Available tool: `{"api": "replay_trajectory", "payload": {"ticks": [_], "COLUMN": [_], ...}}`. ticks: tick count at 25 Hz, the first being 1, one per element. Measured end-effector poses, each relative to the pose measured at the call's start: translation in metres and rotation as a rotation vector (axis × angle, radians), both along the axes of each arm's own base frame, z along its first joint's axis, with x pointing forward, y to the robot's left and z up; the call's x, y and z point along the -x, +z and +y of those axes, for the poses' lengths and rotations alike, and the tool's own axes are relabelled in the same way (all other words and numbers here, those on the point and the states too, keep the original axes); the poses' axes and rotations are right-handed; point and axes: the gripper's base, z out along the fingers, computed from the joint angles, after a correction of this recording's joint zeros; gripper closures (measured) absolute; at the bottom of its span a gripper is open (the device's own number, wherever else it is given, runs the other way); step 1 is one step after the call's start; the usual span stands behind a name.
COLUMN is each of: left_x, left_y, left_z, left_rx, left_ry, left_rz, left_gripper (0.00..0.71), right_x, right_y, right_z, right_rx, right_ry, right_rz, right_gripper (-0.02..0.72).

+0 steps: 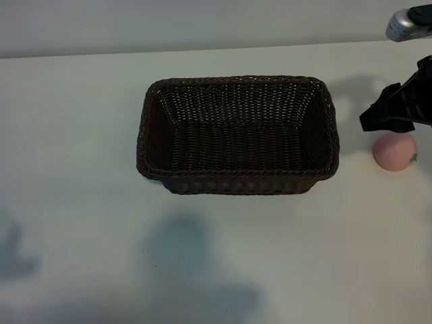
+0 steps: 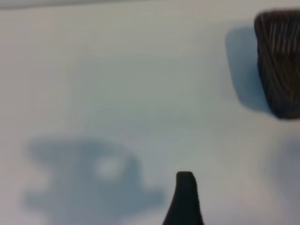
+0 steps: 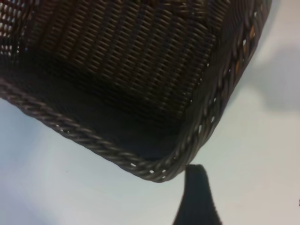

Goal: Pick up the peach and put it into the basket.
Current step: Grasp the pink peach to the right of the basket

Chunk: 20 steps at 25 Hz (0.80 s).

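Table [image 1: 74,135]: white. Basket [image 1: 237,179]: centre, upright, nothing inside. Right gripper [image 1: 395,111]: 3 o'clock of the basket, fingers spread, holding nothing, just above the peach. Peach [image 1: 395,152]: on the table, outside the basket. Left gripper [image 2: 185,197]: one finger seen, jaws spread.

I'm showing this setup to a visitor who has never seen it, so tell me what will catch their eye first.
The large dark-brown woven wicker basket dominates the middle of the white table, and it holds nothing. To its right, apart from it, lies the small round pale-pink peach with a tiny green leaf mark. The black right gripper hangs just above the peach near the exterior view's right edge, its jaws open and holding nothing.
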Motion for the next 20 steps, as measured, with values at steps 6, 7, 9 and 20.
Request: {"api": "replay_trajectory", "payload": {"ticks": [6,7,9,20], "left_x": [0.024,0.024,0.023,0.016], "left_y": [-0.052,-0.058,-0.071,-0.09], "left_z": [-0.001,0.0,0.001,0.005], "left_rx": [0.017,0.015,0.015,0.009], "left_ry": [0.015,0.021,0.026,0.062], "left_rz": [0.005,0.014,0.042,0.068], "left_gripper": [0.114,0.114,0.114,0.114], "right_x": [0.0,0.0,0.0,0.0], "right_y": [0.0,0.0,0.0,0.0], "right_z": [0.001,0.001,0.001,0.001], "right_rx": [-0.012,-0.012,-0.013,-0.013], "right_ry": [-0.003,-0.003,-0.003,-0.002], "right_rz": [0.0,0.0,0.0,0.0], "right_gripper": [0.195,0.195,0.195,0.195]}}
